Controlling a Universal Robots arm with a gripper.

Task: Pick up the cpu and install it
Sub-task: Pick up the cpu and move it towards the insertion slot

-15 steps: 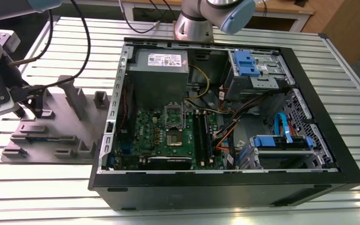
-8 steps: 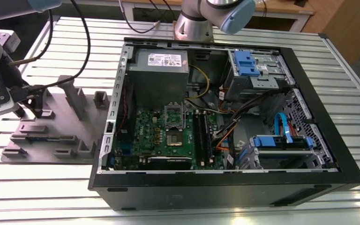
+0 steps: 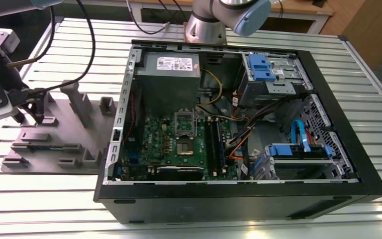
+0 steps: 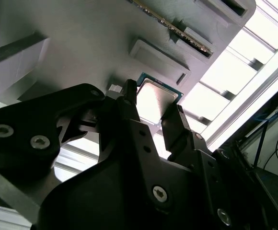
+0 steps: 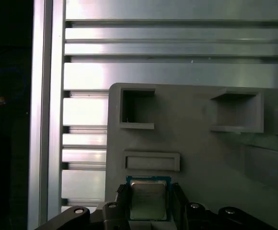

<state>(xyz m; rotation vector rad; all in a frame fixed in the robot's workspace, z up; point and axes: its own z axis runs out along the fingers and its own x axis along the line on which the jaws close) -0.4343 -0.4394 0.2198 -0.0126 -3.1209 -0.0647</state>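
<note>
Silver arm (image 3: pixel 204 27) with a pale blue joint cap (image 3: pixel 250 17), black cables (image 3: pixel 88 40), and black fingers (image 4: pixel 132 124) dotted with silver screws (image 4: pixel 159 193).

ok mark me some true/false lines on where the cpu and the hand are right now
1. The cpu is already inside the computer case. False: it lies on the grey fixture, at the hand.
2. The computer case lies open. True.
3. The hand is inside the case. False: it is over the fixture, to the exterior view's left of the case.
4. The fixture rests on a slatted metal table. True.
</note>
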